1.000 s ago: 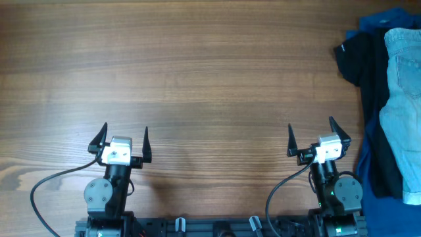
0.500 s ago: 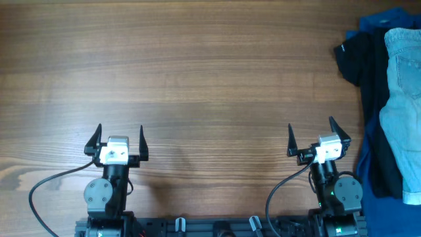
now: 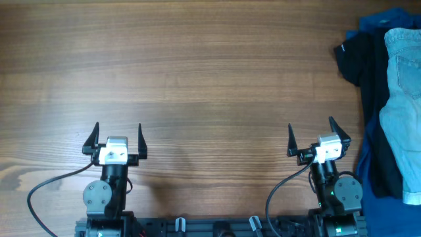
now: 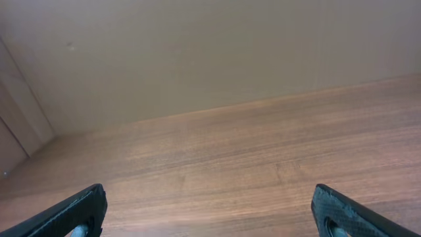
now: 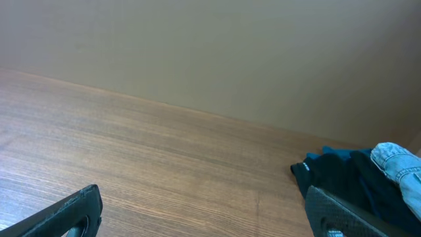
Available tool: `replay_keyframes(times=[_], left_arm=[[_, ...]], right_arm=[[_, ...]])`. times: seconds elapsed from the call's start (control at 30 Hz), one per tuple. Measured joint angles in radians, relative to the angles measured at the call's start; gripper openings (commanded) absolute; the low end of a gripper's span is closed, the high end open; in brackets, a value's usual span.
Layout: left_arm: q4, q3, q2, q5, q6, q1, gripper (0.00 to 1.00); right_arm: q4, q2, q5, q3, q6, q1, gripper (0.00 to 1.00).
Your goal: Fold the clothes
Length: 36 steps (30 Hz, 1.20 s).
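Wood-grain tabletop [image 3: 210, 66] fills the overhead view, bare across its middle, with a plain beige wall [image 4: 197, 52] rising behind its far edge in both wrist views. At the table's far right edge, a pair of light blue, faded denim shorts [image 3: 402, 99] lies crumpled in a long heap that runs off the frame, a stitched band showing at its far end. The shorts rest on top of a black garment [image 3: 368, 79], which spreads out from under them toward the table's center, and a dark blue cloth [image 3: 385, 21] shows beyond the pile's far end and again along its near side. From the right wrist camera the same pile sits at the far right, the pale denim [image 5: 398, 164] uppermost, the black fabric [image 5: 335, 174] in front and a sliver of blue [image 5: 332, 153] behind. The right gripper [image 3: 311, 124] stands at the near edge of the table just beside the pile without touching it, its two black fingers spread wide with nothing between them. The left gripper [image 3: 118, 125] stands well apart from the clothing, at the near left, its fingers [image 4: 75, 210] likewise splayed wide over bare wood. A black cable [image 3: 52, 181] loops from each gripper toward the table's near edge.
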Motion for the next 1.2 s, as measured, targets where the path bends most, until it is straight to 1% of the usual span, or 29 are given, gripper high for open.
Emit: replay_keyframes(times=[0.1,0.23,0.33,0.37,0.43,0.47,0.53,0.6,0.67,0.73,0.77,0.8,0.83,0.87,0.9,0.93,1.0,1.03,1.07,1.1,1.17,1.2], left_arm=[[0.091,-0.002,0.0,0.055,0.001,0.0,1.0],[0.072,-0.002,0.0,0.08,0.004,0.0,1.0],[0.111,-0.002,0.0,0.11,0.003,0.0,1.0],[0.118,-0.002,0.0,0.126,-0.014,0.0,1.0],[0.109,0.007,0.006,0.159,-0.088,0.0,1.0],[0.103,0.025,0.019,0.166,-0.108,0.0,1.0],[0.086,0.143,0.121,0.178,-0.142,0.0,1.0],[0.074,0.309,0.269,0.186,-0.156,0.0,1.0],[0.024,0.553,0.521,0.218,-0.167,0.0,1.0],[-0.116,0.806,0.783,0.27,-0.174,0.001,1.0],[-0.13,0.879,0.865,0.281,-0.174,0.001,1.0],[-0.275,1.08,1.063,0.323,-0.176,0.001,1.0],[-0.333,1.147,1.138,0.337,-0.178,0.001,1.0],[-0.446,1.234,1.212,0.348,-0.178,0.001,1.0],[-0.52,1.336,1.301,0.357,-0.177,0.001,1.0],[-0.544,1.415,1.381,0.363,-0.177,0.001,1.0],[-0.586,1.453,1.459,0.372,-0.177,0.001,1.0],[-0.617,1.454,1.474,0.373,-0.177,0.001,1.0],[-0.642,1.454,1.481,0.375,-0.177,0.001,1.0],[-0.661,1.454,1.483,0.378,-0.177,0.001,1.0],[-0.662,1.456,1.481,0.378,-0.177,0.001,1.0],[-0.663,1.456,1.481,0.375,-0.177,0.001,1.0]], right_arm=[[0.0,0.001,0.0,0.0,0.0,0.0,1.0],[0.0,0.001,0.0,0.0,0.0,0.0,1.0],[0.0,0.001,0.0,0.0,0.0,0.0,1.0],[0.0,0.001,0.0,0.0,0.0,0.0,1.0],[0.008,0.002,0.013,0.0,-0.004,0.0,1.0],[0.061,0.007,0.042,-0.001,-0.005,0.0,1.0],[0.184,0.009,0.071,0.0,-0.01,0.0,1.0],[0.257,0.011,0.082,0.0,-0.011,0.0,1.0],[0.249,0.023,0.119,0.032,0.002,0.0,1.0],[0.207,0.084,0.156,0.124,0.008,0.0,1.0],[0.184,0.133,0.177,0.193,0.008,0.0,1.0],[0.114,0.274,0.211,0.368,0.016,0.0,1.0],[0.111,0.344,0.226,0.447,0.019,0.0,1.0],[0.023,0.426,0.238,0.556,0.03,0.001,1.0],[-0.065,0.537,0.246,0.691,0.034,0.0,1.0],[-0.142,0.662,0.251,0.831,0.035,0.0,1.0],[-0.355,0.933,0.249,1.135,0.031,-0.02,1.0],[-0.472,1.069,0.238,1.284,0.03,-0.049,1.0],[-0.568,1.159,0.219,1.385,0.029,-0.076,1.0],[-0.689,1.305,0.177,1.55,0.029,-0.136,1.0],[-0.829,1.489,0.1,1.767,0.027,-0.244,1.0],[-0.852,1.582,0.056,1.851,0.027,-0.315,1.0]])
